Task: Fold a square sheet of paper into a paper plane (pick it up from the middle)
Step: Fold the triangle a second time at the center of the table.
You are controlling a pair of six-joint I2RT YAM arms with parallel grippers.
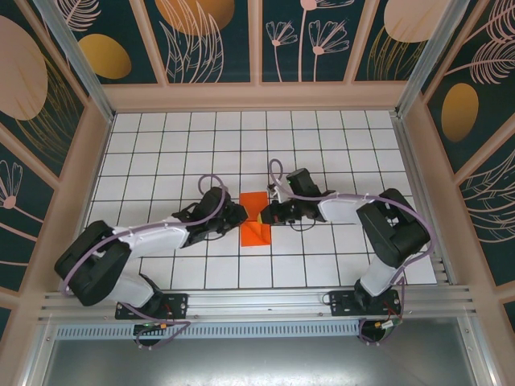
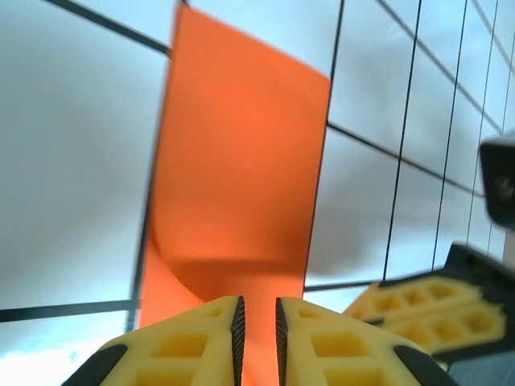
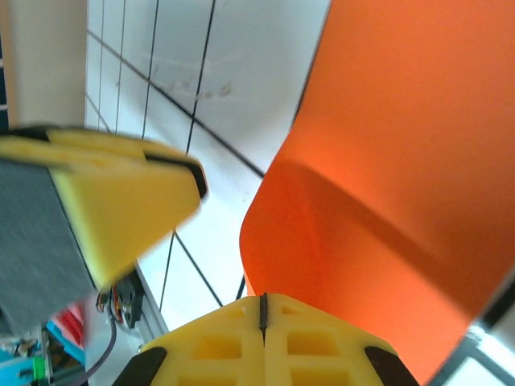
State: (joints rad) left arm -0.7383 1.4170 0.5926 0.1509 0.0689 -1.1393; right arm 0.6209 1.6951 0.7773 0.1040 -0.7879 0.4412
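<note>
The square sheet of paper is bright orange-red, folded into a narrow strip on the tiled table between my two grippers. In the left wrist view the paper lies flat ahead, with a layer curling up near the fingers. My left gripper is over the strip's left side, its jaws a narrow gap apart with orange showing through. My right gripper is shut, tips against the raised curl of the paper. I cannot tell if the edge is pinched.
The right gripper's yellow fingers lie just right of the strip in the left wrist view. A left finger is close by in the right wrist view. Patterned walls enclose the table; a metal rail runs along the near edge.
</note>
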